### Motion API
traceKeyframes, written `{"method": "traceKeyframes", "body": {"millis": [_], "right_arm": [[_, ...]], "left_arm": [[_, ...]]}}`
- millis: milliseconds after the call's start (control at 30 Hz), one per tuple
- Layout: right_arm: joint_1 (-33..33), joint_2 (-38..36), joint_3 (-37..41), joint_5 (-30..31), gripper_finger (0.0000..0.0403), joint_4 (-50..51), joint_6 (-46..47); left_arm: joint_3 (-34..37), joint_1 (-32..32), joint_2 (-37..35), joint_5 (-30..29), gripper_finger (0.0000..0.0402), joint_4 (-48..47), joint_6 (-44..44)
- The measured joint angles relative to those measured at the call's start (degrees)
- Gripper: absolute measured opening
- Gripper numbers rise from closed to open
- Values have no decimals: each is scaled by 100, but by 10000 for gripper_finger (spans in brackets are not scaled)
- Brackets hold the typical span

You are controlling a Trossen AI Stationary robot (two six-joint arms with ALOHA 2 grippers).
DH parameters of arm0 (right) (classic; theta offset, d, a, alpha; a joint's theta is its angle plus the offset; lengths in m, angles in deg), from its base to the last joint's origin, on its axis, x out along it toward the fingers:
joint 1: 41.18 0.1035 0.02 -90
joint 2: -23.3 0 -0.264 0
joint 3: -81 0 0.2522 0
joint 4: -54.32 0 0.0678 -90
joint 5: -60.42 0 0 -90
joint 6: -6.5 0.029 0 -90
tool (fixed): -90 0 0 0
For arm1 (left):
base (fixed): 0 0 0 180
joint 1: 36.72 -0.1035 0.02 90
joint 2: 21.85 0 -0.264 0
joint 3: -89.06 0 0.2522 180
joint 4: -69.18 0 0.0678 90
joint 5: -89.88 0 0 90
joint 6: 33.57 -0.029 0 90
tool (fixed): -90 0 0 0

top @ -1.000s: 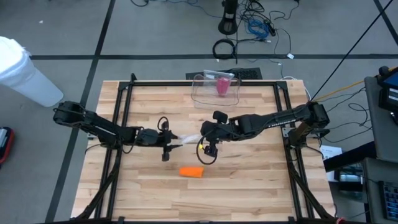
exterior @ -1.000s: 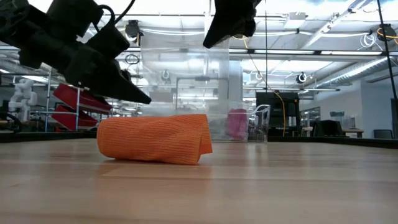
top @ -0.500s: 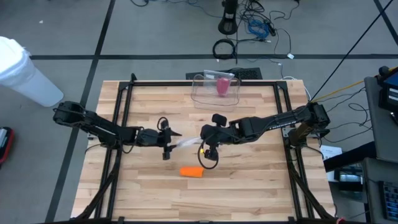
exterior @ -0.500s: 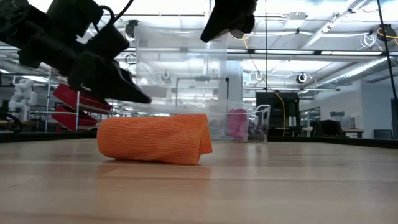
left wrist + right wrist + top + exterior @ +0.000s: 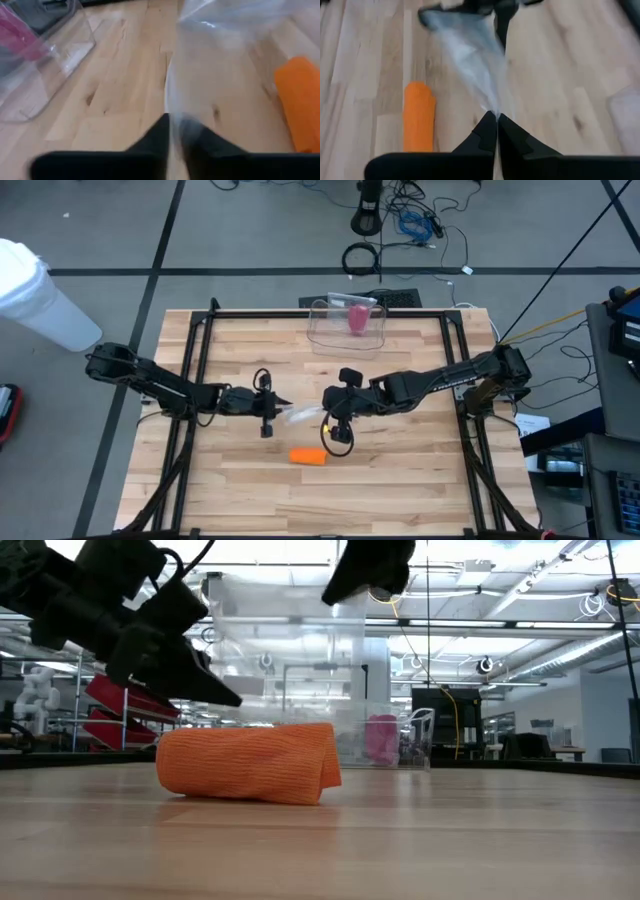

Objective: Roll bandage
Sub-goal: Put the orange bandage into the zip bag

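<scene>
So the orange rolled bandage (image 5: 308, 456) is just lying on the wooden table (image 5: 400, 490) near the front middle, with plenty of bare wood around it and toward the front edge. Above it, the left gripper (image 5: 285, 412) is closing on one end and the right gripper (image 5: 327, 417) pinches the other end of a clear plastic bag (image 5: 304, 415) stretched between them. At the back edge sits a clear container (image 5: 345, 323) with something pink inside; beyond is grey floor with cables.

Looking like a robotics lab: wooden bench (image 5: 390, 480) framed by black rails (image 5: 187, 380), cables (image 5: 405, 220) trailing across grey floor at upper centre.
</scene>
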Motion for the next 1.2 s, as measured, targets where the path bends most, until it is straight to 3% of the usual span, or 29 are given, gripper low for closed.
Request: {"method": "traceKeyframes", "body": {"millis": [100,233,400,500,633,800,933,1133,1200], "right_arm": [[-45,0,374,-218,0,-258,-11],[-246,5,1156,-613,0,-1286,-190],[-249,7,2009,-603,20,-3126,-853],[-128,7,2106,241,50,-3179,-1161],[125,0,2097,2373,96,-2692,-1628],[647,-24,2086,5076,137,-1936,-2922],[1149,-62,2086,5410,151,-1909,-2933],[1977,-34,2086,5287,148,-2348,-2182],[2144,-32,2084,4920,145,-2572,-2073]], "left_arm": [[0,-13,0,63,10,-387,228],[0,-216,0,-61,4,-787,707],[2,-440,0,74,2,-783,1154],[2,-525,0,87,2,-784,1235],[47,-746,0,198,1,-702,1579],[203,-1152,0,1424,1,510,2528],[195,-1428,-2,2310,1,1460,3198],[195,-1249,0,2099,0,1682,3581],[197,-1145,0,2010,0,2022,3723]]}}
